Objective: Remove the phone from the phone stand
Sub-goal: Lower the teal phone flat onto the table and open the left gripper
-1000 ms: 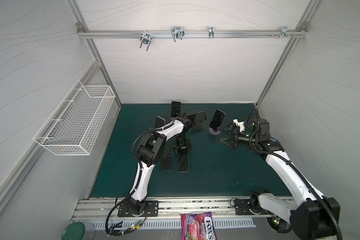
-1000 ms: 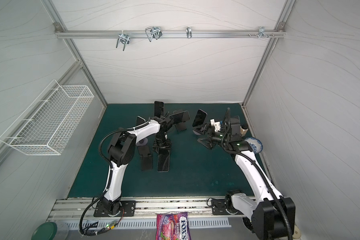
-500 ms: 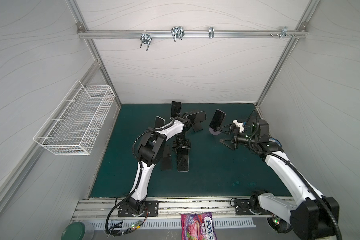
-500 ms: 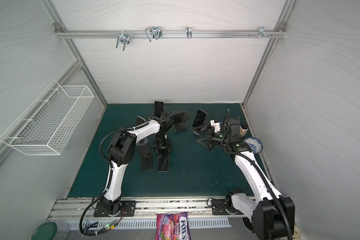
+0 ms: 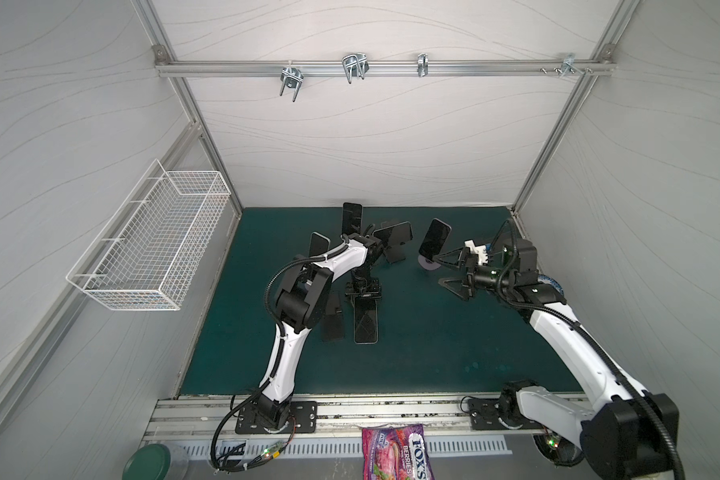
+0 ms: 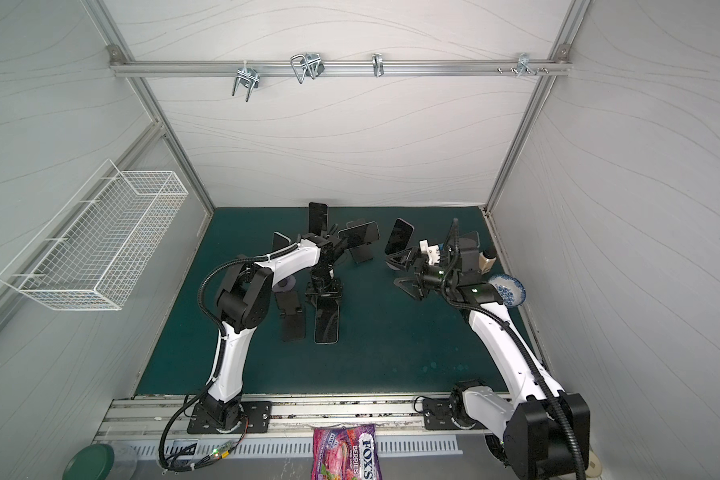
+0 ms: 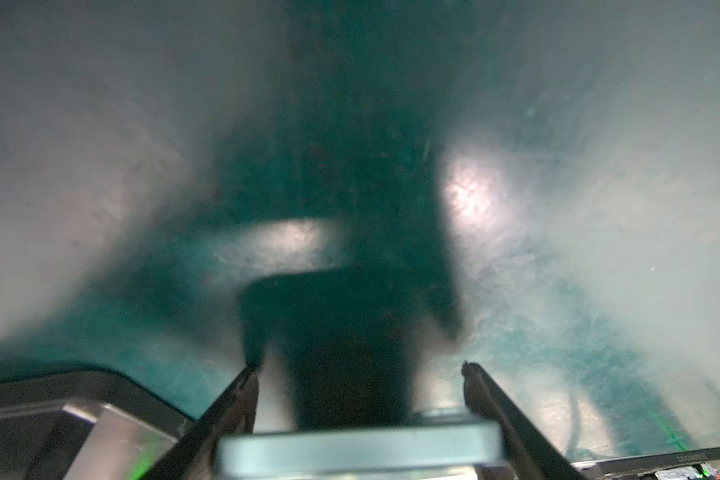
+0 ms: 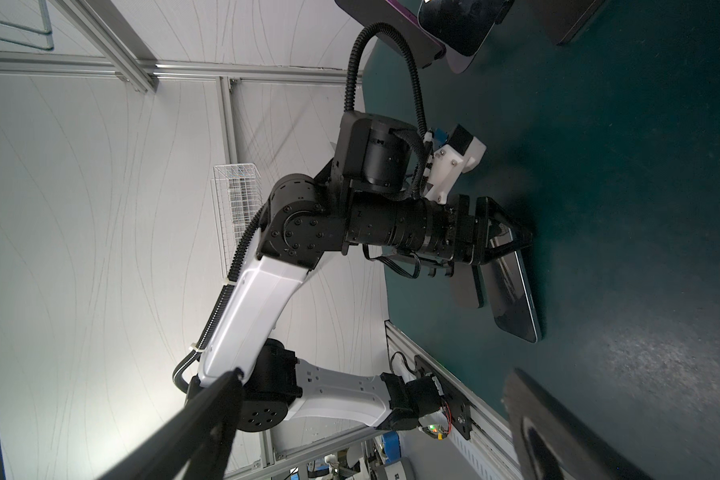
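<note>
A dark phone (image 5: 366,322) (image 6: 326,322) lies flat on the green mat beside a flat black phone stand (image 5: 334,318) (image 6: 292,318). My left gripper (image 5: 364,293) (image 6: 325,293) points down at the phone's far end, shut on the phone's side edges. In the left wrist view the phone's silver edge (image 7: 358,451) fills the gap of the left gripper (image 7: 360,370). The right wrist view shows this phone (image 8: 512,291) too. My right gripper (image 5: 445,270) (image 6: 403,272) (image 8: 375,376) stands wide open and empty, just beside another phone (image 5: 434,237) propped on a round-based stand (image 5: 427,264).
More phones stand propped at the back: an upright one (image 5: 352,218), one behind the left arm (image 5: 319,245) and a sideways one (image 5: 393,237). A blue-patterned bowl (image 6: 508,291) sits by the right wall. A wire basket (image 5: 150,245) hangs left. A candy bag (image 5: 393,451) lies in front.
My right gripper has drifted slightly to the left, towards the phone on the round-based stand. The left arm and its phone have not moved.
</note>
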Controlling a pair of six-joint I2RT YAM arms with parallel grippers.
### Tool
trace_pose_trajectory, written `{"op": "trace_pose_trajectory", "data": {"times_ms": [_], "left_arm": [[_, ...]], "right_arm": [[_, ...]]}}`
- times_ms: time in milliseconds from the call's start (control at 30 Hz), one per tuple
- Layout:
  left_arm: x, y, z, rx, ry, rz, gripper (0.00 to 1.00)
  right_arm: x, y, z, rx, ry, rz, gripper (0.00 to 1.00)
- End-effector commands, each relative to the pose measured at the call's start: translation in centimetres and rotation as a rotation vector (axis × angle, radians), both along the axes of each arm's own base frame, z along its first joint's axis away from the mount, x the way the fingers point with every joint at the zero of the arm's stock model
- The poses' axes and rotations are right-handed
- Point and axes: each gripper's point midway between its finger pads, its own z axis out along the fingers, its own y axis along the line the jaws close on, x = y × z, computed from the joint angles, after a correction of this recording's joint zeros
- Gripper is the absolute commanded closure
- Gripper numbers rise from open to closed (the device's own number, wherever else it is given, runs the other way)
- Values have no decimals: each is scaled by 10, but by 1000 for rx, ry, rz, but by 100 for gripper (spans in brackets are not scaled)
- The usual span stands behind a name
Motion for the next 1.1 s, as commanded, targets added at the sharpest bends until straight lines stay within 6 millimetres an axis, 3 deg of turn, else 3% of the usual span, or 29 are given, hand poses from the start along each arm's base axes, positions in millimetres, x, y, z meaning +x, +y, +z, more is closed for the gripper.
{"op": "trace_pose_trajectory", "data": {"times_ms": [0, 133, 300, 633, 1000, 1067], "left_arm": [[6, 4, -5, 26, -19, 9, 36], [7, 4, -5, 25, -22, 12, 24], [7, 4, -3, 27, -27, 8, 17], [13, 4, 11, 25, -59, -4, 17], [31, 2, 78, -11, -205, -19, 18], [38, 0, 99, -32, -261, -21, 20]], "right_arm": [[-4, 1, 10, 5, -39, 5, 1], [-4, 1, 11, 4, -40, 3, 1], [-5, 0, 13, 5, -44, 3, 1], [-2, 2, 17, 4, -52, 7, 1], [-5, 9, 31, -59, -108, 33, 1], [-7, 13, 35, -93, -137, 53, 2]]}}
